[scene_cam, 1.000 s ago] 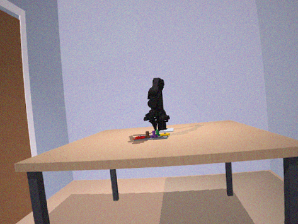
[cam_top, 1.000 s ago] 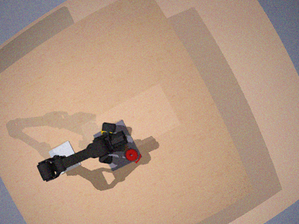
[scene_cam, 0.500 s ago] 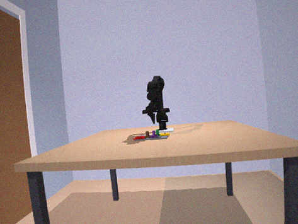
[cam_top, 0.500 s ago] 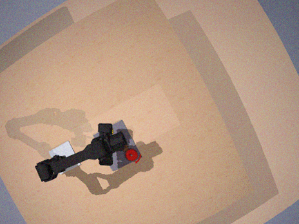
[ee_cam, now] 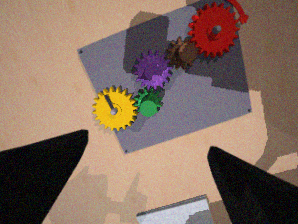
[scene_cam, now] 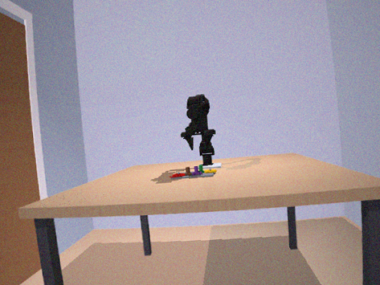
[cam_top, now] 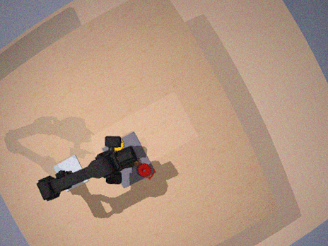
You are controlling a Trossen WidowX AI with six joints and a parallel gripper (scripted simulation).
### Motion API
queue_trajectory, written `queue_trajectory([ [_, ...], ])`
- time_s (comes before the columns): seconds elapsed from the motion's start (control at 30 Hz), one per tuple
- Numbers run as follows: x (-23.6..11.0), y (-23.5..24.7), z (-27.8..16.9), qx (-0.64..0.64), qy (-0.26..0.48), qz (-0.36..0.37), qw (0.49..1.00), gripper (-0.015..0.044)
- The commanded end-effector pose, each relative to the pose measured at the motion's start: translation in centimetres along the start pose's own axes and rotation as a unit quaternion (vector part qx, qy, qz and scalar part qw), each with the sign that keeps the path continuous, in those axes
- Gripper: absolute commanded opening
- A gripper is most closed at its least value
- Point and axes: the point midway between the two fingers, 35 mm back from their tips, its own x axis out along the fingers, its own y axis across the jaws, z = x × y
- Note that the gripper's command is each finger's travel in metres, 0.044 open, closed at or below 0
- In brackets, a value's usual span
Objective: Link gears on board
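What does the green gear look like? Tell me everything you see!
The green gear is small, with little teeth around its edge and a round knob standing up in its middle. It looks like smooth plastic. It sits upright on the grey board, between the yellow gear and the purple gear, its teeth right up against both. The open hand isn't touching it. I can't tell if it's pushed all the way down.

Table: looks like smooth wood; gears, yellow one too: dull plastic look; black arm: dull
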Motion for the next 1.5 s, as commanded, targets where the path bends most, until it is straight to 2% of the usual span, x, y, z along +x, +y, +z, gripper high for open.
queue_trajectory([
  [0.0, -0.1, 0.0, 0.0, 0.000, 0.000, 0.000, 1.000, 0.0440],
  [1.17, -0.1, 0.0, 0.0, 0.000, 0.000, 0.000, 1.000, 0.0440],
  [1.23, -0.2, 0.8, -0.4, 0.000, 0.001, 0.000, 1.000, 0.0440],
  [1.47, -1.6, 8.9, -5.6, 0.000, 0.004, 0.002, 1.000, 0.0440],
])
